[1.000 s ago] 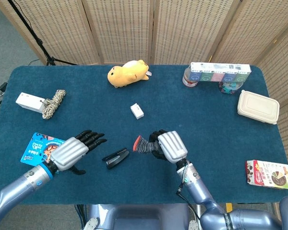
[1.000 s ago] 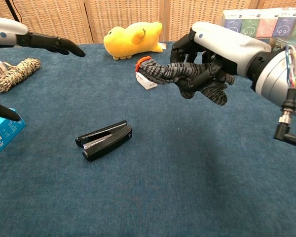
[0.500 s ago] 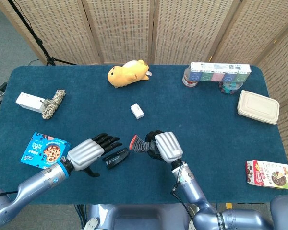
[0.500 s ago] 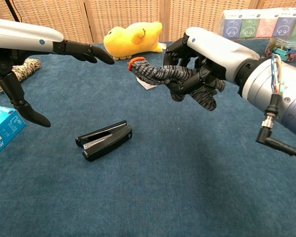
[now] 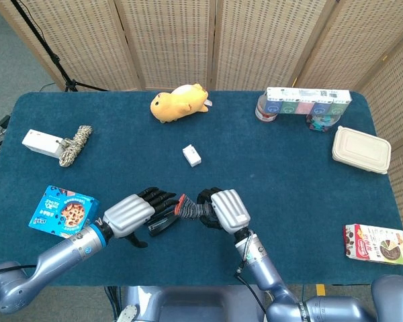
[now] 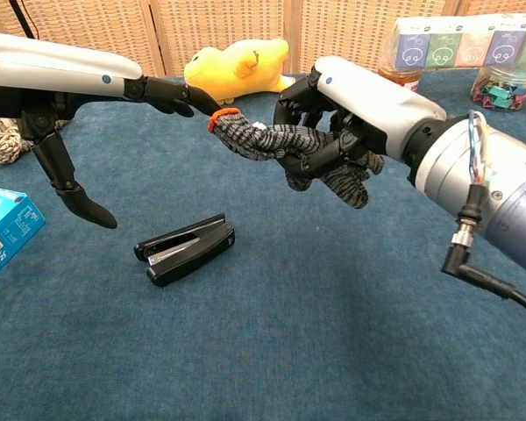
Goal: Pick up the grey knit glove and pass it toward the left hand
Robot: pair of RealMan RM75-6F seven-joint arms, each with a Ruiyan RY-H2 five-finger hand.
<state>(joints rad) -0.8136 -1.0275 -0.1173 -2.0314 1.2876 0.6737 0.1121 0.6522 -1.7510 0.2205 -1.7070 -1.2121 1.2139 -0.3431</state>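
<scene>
Fingers (image 6: pixel 320 158) of the right hand (image 6: pixel 351 110) curl around the grey knit glove (image 6: pixel 272 140), its orange cuff reaching the spread left hand (image 5: pixel 131 213). Both views show the left fingertips (image 6: pixel 188 103) at the cuff and the black stapler (image 6: pixel 186 249) lying well below.

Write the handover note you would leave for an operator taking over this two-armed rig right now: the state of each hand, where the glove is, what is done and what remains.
Right hand: grips the grey knit glove, lifted clear of the table above the black stapler.
Left hand: holds nothing, fingers spread, fingertips right at the glove's orange cuff; contact unclear.
Done: glove picked up and carried across to the left hand.
Left: close the left hand on the cuff, then release with the right.
</scene>
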